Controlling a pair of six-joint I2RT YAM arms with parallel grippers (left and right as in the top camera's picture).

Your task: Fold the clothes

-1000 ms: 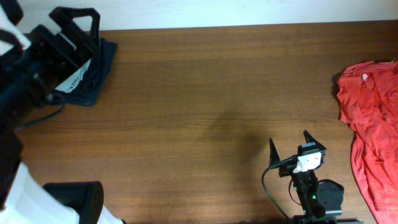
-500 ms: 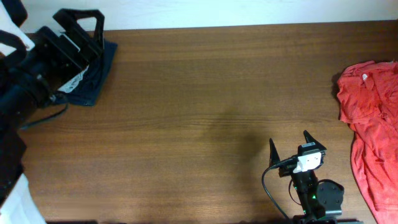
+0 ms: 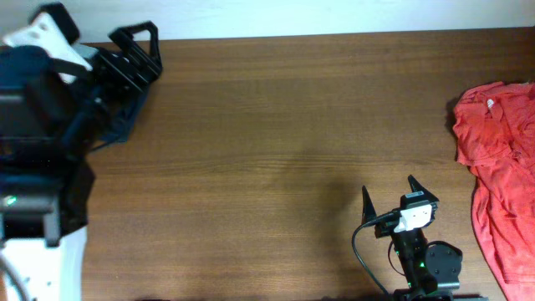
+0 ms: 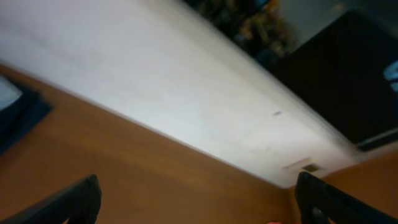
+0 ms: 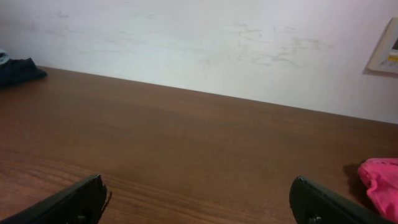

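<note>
Dark navy garment (image 5: 18, 70) sits at 10 o'clock on the wooden tabletop (image 3: 276, 125), now mostly hidden overhead by the left arm. That arm has swung in the last second. The left gripper (image 3: 135, 42), earlier over the navy cloth, is now further right at the far edge, near 11 o'clock. The left wrist view is blurred, so likely mid-move. Its fingers are spread wide with nothing between them. Right gripper (image 3: 389, 188) is unchanged at 5 o'clock, also spread and empty. Red shirt (image 3: 497, 167) lies crumpled at 3 o'clock, untouched. A pale grey-teal piece is partly visible on the navy cloth in the wrist views. Judgement: the left arm is leaving the navy piece without grabbing it. No cloth is held and folding has not started.
</note>
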